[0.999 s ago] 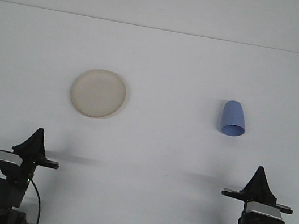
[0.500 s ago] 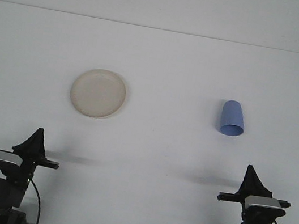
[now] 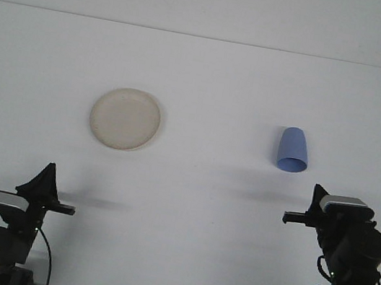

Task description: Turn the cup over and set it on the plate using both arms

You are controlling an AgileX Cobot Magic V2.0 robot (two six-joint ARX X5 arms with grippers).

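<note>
Front view, white table [image 3: 194, 209].

Blue cup [image 3: 293, 150] sits w/ its wide open rim toward the camera and its narrower closed end farther back; can't tell if it's lying on its side or standing mouth-down. It's just ahead of the right gripper [image 3: 315, 196], slightly to that gripper's left, near but not touching. Clear strip of table btwn the gripper tip and the cup rim.

Right gripper: dark pointed tip aimed fwd, w/ the grey wrist module and a round dark joint behind it and cable looping below at the near right edge. Only one dark wedge shape shows from this angle, so can't tell whether the fingers are together or apart. Nothing held.

Cream plate [image 3: 126, 118] lies flat, well ahead of the left gripper [image 3: 48, 171] and a bit to its right, well apart from it. Plate and cup are well apart from each other, roughly level across the table, plate on the left side and cup on the right.

Left gripper: low at the near left edge, dark tip pointing up/fwd, grey wrist block beneath. Again a single wedge outline, so can't tell its finger state. Nothing held.

Faint shadows on the table next to each arm.
</note>
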